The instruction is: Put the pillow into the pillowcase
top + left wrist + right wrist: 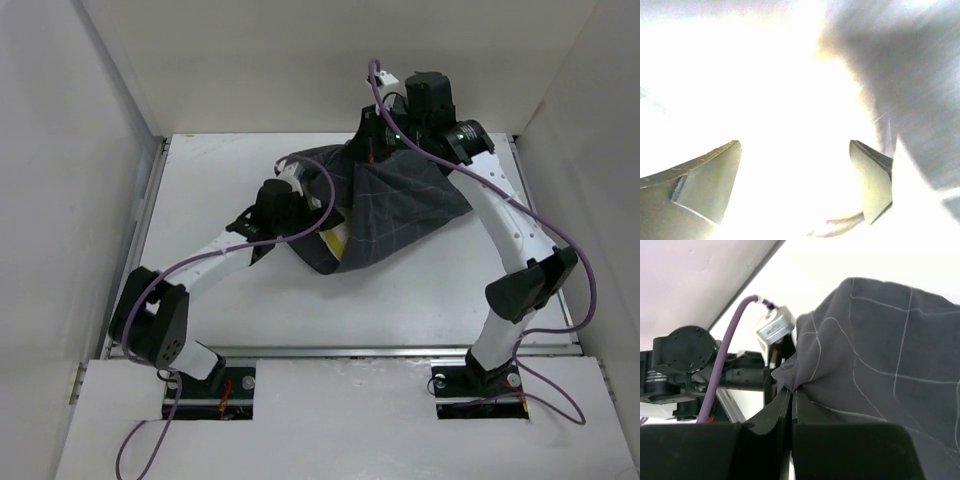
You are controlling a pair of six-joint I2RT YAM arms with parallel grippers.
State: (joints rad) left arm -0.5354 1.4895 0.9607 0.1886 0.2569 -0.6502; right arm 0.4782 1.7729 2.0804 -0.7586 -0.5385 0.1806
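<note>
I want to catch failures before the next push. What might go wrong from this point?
1. The right gripper pinches only a thin fold of the dark charcoal grid-check fabric pillowcase. A hard pull might slip it free.
2. Only a sliver of the soft cream-yellow pillow shows at the opening. The left gripper is open and its camera view is washed out, so it may grab case fabric instead of the pillow.

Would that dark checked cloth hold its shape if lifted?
Probably not: the pillowcase sags in folds from where the right gripper pinches its edge. It looks thin, so likely light, and would bunch rather than slide when pushed.
</note>
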